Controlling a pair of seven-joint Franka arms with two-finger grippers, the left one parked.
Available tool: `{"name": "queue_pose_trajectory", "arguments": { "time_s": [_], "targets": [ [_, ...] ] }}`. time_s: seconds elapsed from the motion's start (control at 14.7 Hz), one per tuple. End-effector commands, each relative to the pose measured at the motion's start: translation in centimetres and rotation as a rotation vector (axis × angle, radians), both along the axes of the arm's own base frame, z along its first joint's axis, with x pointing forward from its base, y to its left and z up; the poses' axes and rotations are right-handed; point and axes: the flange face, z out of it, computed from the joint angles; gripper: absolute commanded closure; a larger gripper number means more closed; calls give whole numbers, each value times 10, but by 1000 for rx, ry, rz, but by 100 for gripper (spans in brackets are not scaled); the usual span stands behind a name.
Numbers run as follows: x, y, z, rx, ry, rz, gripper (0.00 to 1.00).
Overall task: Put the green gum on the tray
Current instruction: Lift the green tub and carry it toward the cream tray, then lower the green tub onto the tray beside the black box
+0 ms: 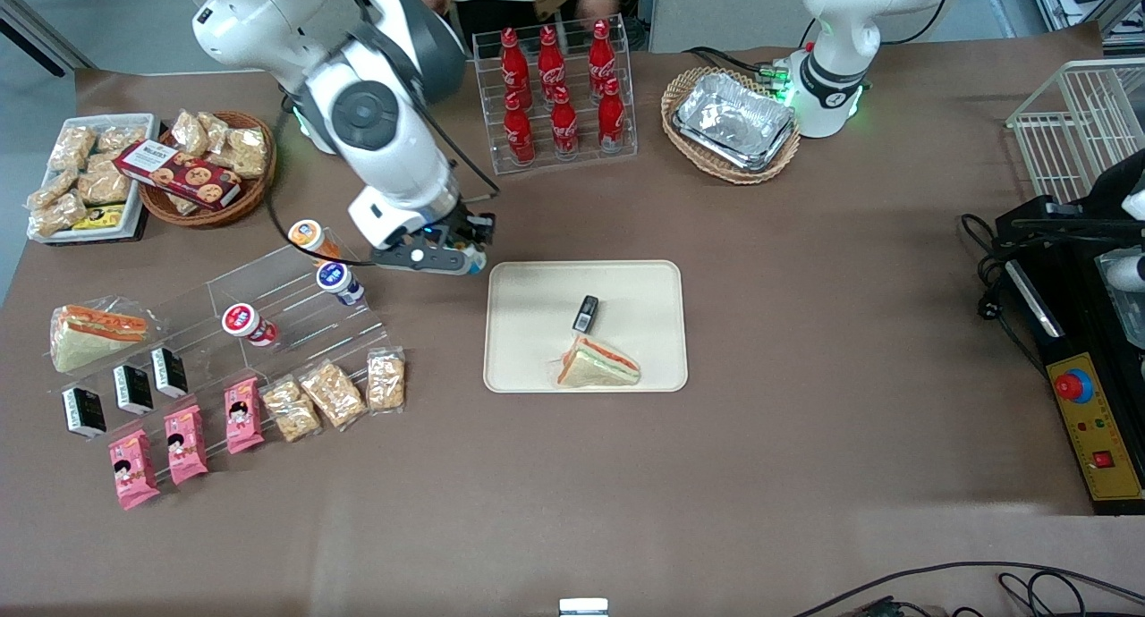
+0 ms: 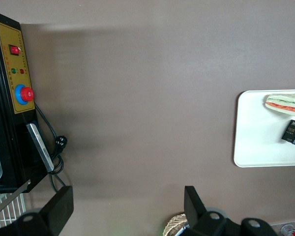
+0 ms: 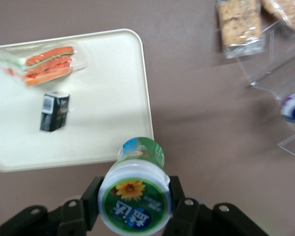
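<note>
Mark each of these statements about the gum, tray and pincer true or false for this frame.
1. The pincer is shut on the green gum. True.
2. The green gum rests on the tray. False: it is held above the table, just off the tray's edge.
3. A sandwich and a small black box lie on the tray. True.
4. The tray holds a red-lidded bottle. False: the red-lidded bottle sits on the clear rack.

surface: brown table cover (image 1: 805,331) | floor: grey (image 1: 36,9) | light: even | edge: white wire rack (image 1: 1078,125)
</note>
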Motion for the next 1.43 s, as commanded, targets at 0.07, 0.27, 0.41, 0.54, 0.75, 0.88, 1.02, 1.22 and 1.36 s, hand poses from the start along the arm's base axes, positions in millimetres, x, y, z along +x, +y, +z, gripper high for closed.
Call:
{"name": "queue_pose_trajectory", "arguments": {
  "time_s": [0.07, 0.27, 0.41, 0.54, 0.75, 0.88, 1.02, 1.22, 1.36],
  "targets": [
    [-25, 17, -80, -42, -53, 4, 82],
    [-26, 33, -130, -65, -76, 27, 82],
    [-21, 34, -162, -78, -94, 38, 82],
    [-20, 35, -173, -80, -100, 35, 82],
    [-21, 39, -178, -67, -92, 18, 82],
    [-20, 42, -176, -32, -87, -18, 82],
    [-20, 42, -175, -27, -85, -24, 82],
    [-32, 56, -177, -8, -66, -16, 82],
    [-34, 65, -184, 3, -52, -28, 82]
  ]
}}
